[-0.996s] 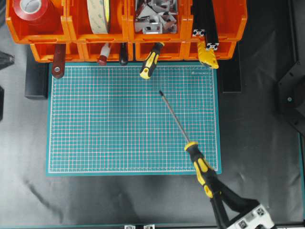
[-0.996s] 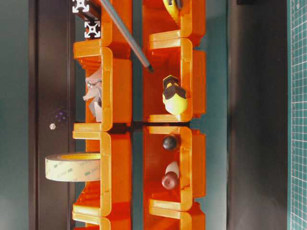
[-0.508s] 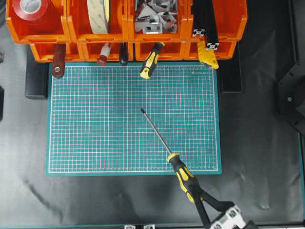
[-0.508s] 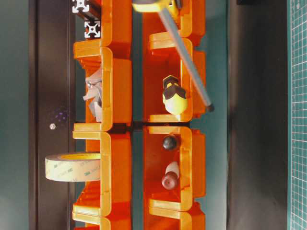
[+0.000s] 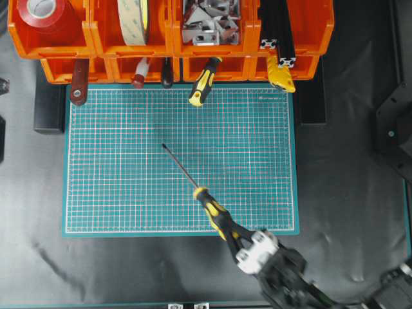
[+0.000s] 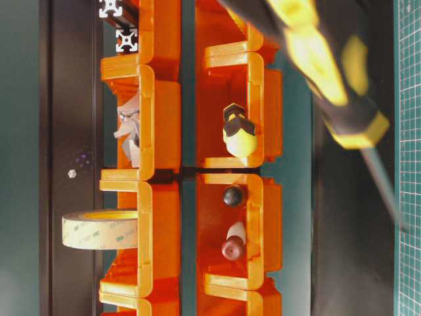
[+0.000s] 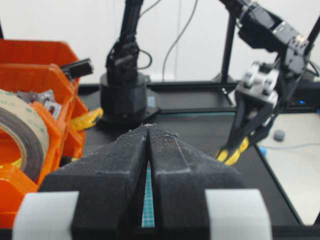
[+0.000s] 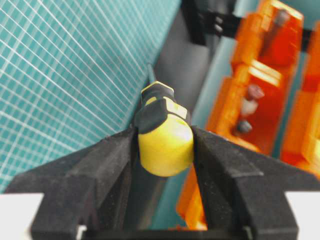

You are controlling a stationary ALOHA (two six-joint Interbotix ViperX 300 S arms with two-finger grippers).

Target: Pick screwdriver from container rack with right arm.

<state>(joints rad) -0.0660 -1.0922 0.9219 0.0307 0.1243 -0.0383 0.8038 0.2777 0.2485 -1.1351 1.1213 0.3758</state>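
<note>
The screwdriver (image 5: 215, 211) hangs slanted over the front of the green mat, its steel tip (image 5: 163, 146) pointing back-left. My right gripper (image 5: 237, 237) is shut on the butt of its black-and-yellow handle (image 8: 165, 142), one black finger (image 8: 112, 165) on each side. The left wrist view shows that gripper (image 7: 235, 146) from afar, with the yellow handle (image 7: 231, 154) at its tips. The orange container rack (image 5: 96, 50) lines the back, also seen in the right wrist view (image 8: 260, 85). My left gripper (image 7: 148, 129) is shut on nothing, beside the rack (image 7: 35, 75).
A stubbier yellow-handled screwdriver (image 5: 203, 84) juts from a lower bin over the mat (image 5: 116, 193). The bins also hold a red-handled tool (image 5: 79, 80), red tape (image 5: 42, 16), a beige tape roll (image 5: 132, 19), metal brackets (image 5: 206, 22) and black extrusions (image 5: 277, 26).
The right gripper has carried the screwdriver leftward over the mat's front, and the arm has turned so more of it shows. The left gripper stays shut.
</note>
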